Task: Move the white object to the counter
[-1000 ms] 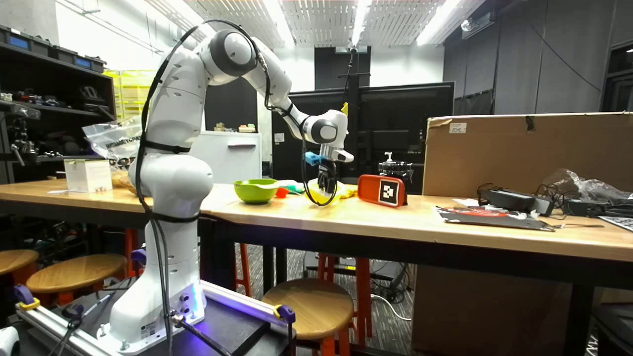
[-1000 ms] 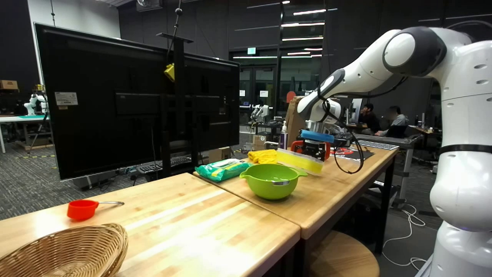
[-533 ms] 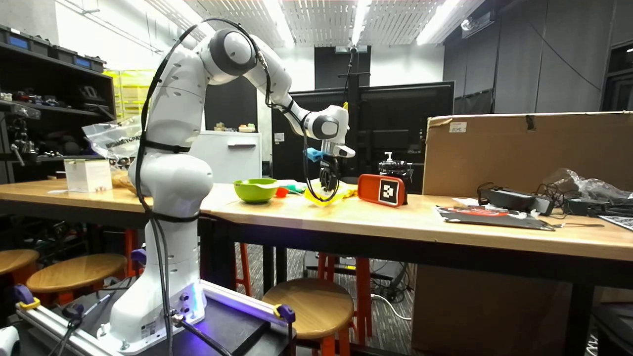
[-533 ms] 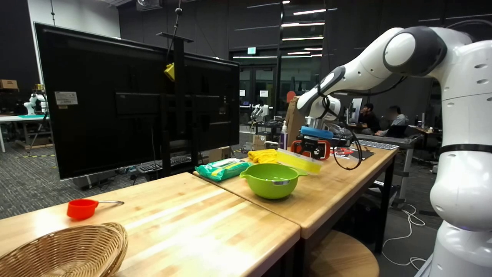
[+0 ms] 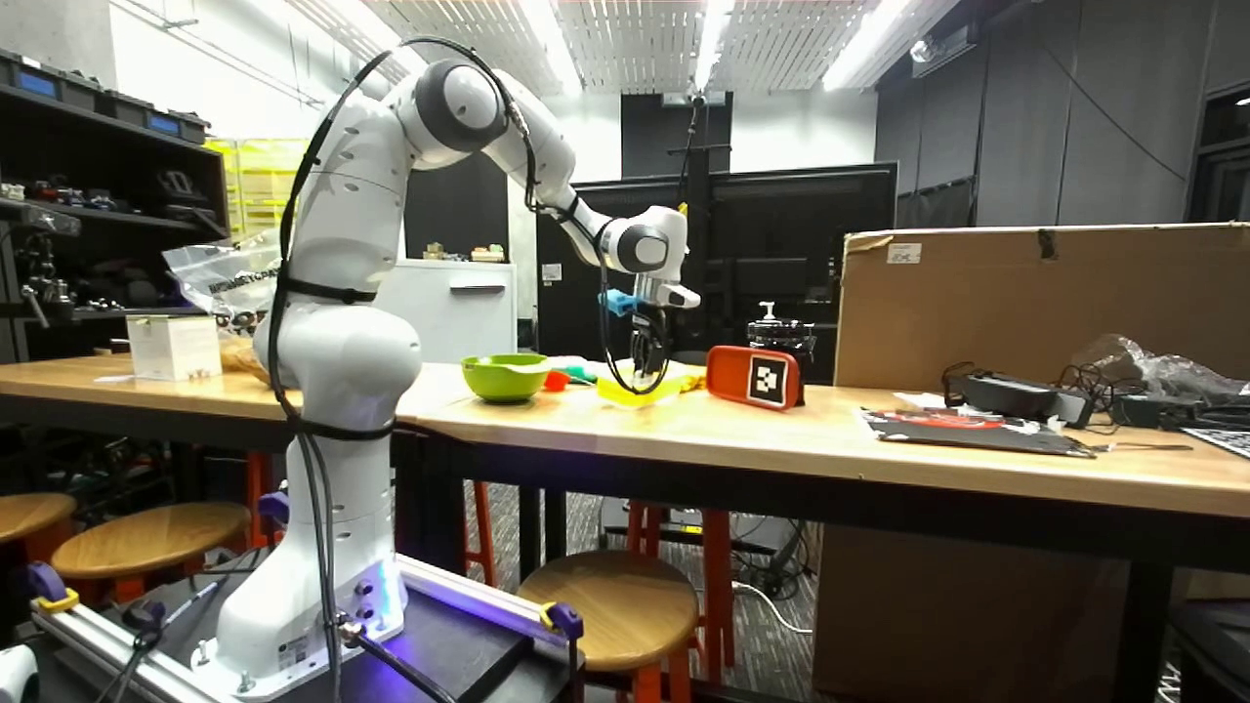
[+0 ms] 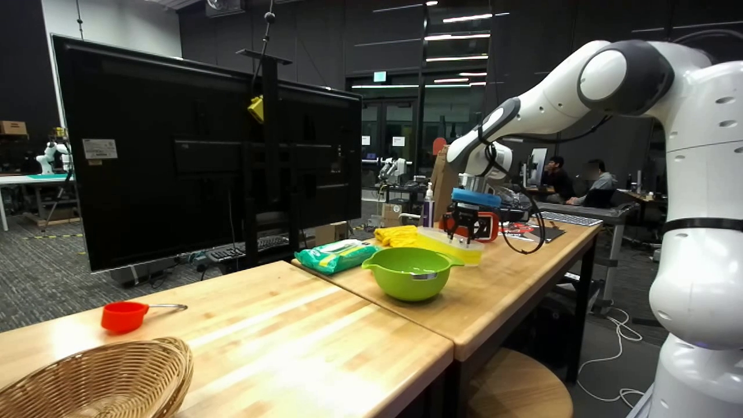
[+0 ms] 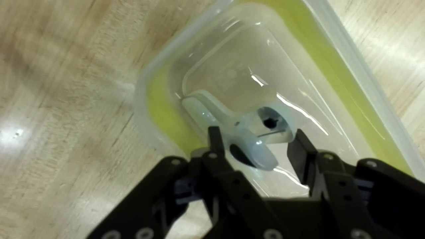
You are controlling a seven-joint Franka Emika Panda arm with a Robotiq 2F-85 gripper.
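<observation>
A pale, slightly bluish white object with dark spots lies inside a see-through container with yellow sides. My gripper reaches down into this container, one finger on each side of the object's wider end. Both fingertips seem to touch it, so the jaws look shut on it at a part-way width. In an exterior view the container rests level on the wooden counter, below my gripper. Its walls hide the white object in both exterior views.
A green bowl stands close to the container. Nearby are a green wipes pack, a yellow cloth, a pump bottle and a red case. Further off are a wicker basket and a red cup.
The container was tilted on the counter and has settled flat. My gripper's fingers have come together around the white object, while the arm has barely shifted.
</observation>
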